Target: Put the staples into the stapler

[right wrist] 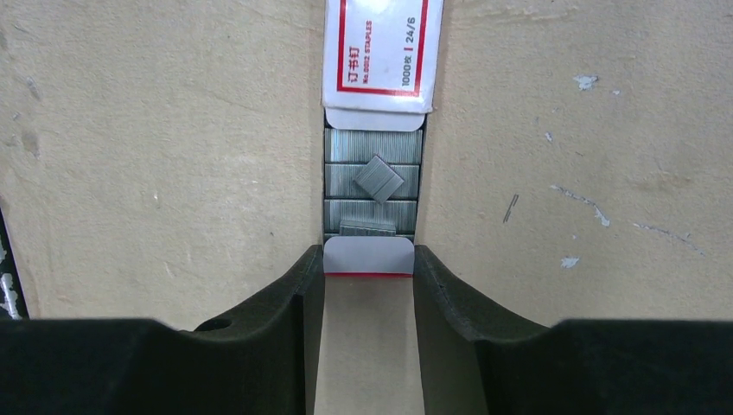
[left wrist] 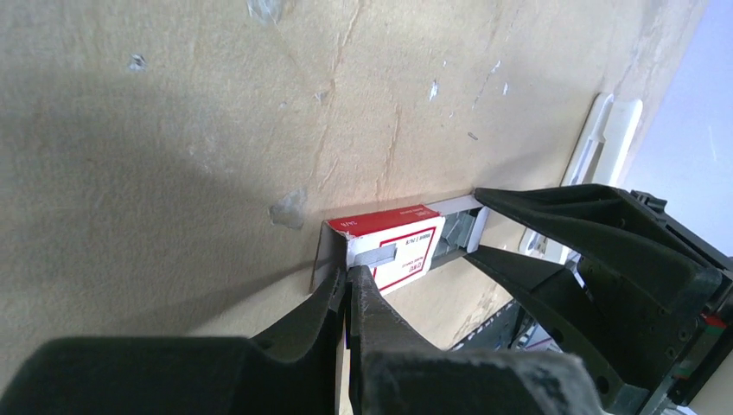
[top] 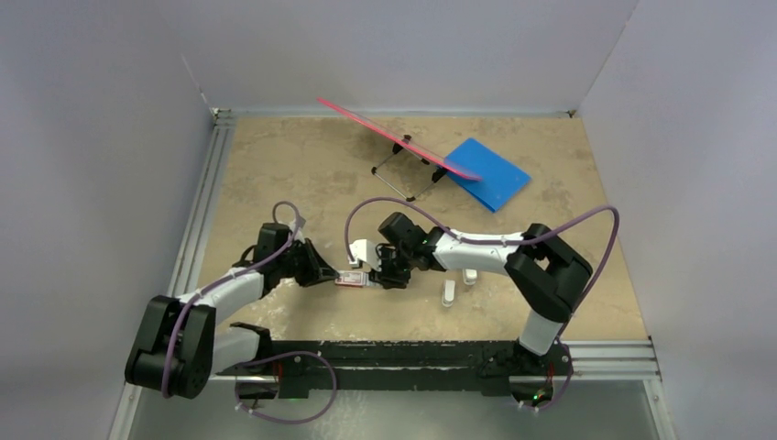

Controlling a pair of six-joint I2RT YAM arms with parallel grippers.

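Note:
The red-and-white staple box [top: 351,279] lies on the table between my two grippers. My left gripper [left wrist: 348,275] is shut on the cardboard flap at the box's [left wrist: 398,246] open end. My right gripper [right wrist: 367,264] is shut on the end of the inner tray [right wrist: 367,256], which is slid partway out of the sleeve [right wrist: 378,52]. The grey staples [right wrist: 372,147] lie exposed in rows in the tray, with a small loose block [right wrist: 379,179] lying crooked on top. A white stapler [top: 449,293] lies to the right of my right gripper [top: 380,278], with a second white bar [top: 470,276] beside it.
A pink sheet [top: 394,139] leans on a wire stand [top: 403,179] at the back. Beside it lies a blue folder [top: 490,172]. In the left wrist view a white bar [left wrist: 605,130] lies beyond my right gripper's fingers [left wrist: 553,207].

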